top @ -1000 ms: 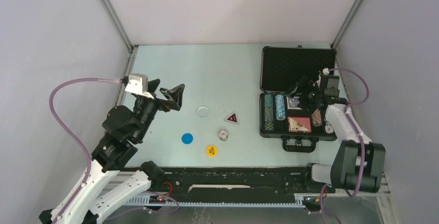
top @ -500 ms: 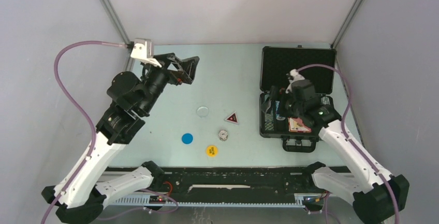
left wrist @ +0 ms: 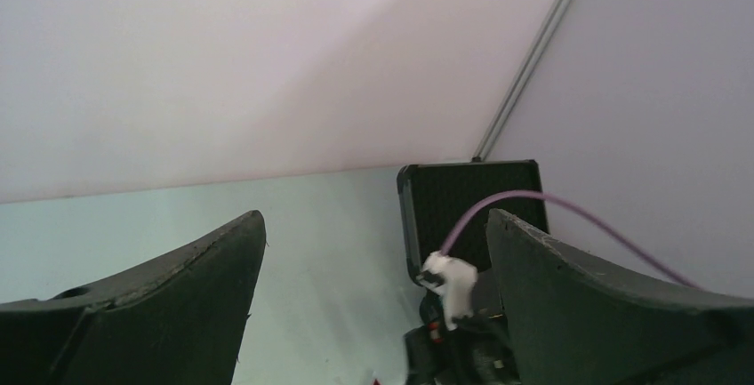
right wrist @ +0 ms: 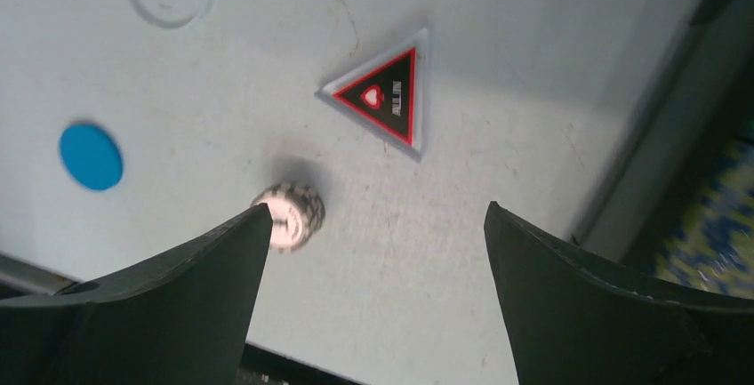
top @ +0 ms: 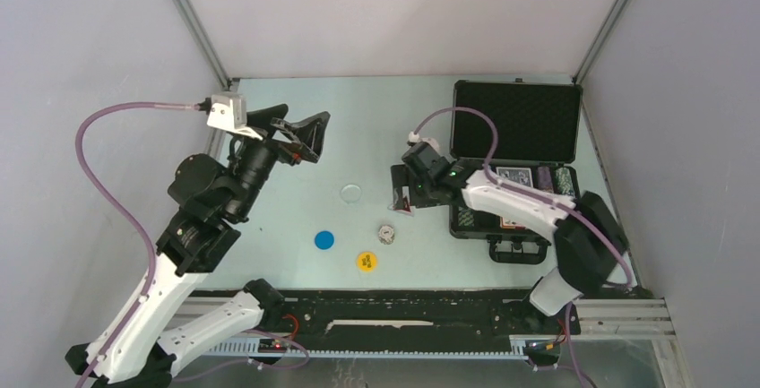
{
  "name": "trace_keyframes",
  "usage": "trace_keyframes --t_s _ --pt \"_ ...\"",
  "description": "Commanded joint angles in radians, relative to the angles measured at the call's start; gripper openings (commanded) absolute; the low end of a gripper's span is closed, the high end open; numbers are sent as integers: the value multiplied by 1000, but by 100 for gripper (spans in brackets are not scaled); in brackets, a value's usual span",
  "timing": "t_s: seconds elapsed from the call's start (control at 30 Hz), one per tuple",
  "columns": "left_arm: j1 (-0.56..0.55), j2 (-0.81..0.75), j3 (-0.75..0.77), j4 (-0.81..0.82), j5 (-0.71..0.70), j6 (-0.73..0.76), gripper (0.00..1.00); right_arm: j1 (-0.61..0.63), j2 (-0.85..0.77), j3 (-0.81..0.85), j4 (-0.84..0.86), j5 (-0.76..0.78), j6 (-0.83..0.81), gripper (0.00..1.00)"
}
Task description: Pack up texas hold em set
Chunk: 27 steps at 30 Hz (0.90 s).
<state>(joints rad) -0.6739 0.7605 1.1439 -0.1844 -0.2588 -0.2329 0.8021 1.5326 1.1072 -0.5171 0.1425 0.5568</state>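
Table (top: 376, 128): triangular button (right wrist: 384, 98) loose; left end effector (left wrist: 375, 218), right end effector (right wrist: 378, 210) wide (empty).

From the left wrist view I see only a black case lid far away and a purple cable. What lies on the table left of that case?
Observer: A black triangular button with a red edge lies flat on the pale table, left of the black hard case.
Operator: And the other arm?
Observer: The right gripper hovers just over that triangle, jaws wide open and empty.
Operator: Any other loose pieces?
Observer: Four round ones, apart from each other: a clear disc, a blue disc, a yellow button and a black-and-white striped chip.
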Motion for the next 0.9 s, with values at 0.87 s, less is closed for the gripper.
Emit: trace_keyframes --t_s 0.87 --pt "1 5 -3 42 91 -45 100 80 432 276 -10 184 7 99"
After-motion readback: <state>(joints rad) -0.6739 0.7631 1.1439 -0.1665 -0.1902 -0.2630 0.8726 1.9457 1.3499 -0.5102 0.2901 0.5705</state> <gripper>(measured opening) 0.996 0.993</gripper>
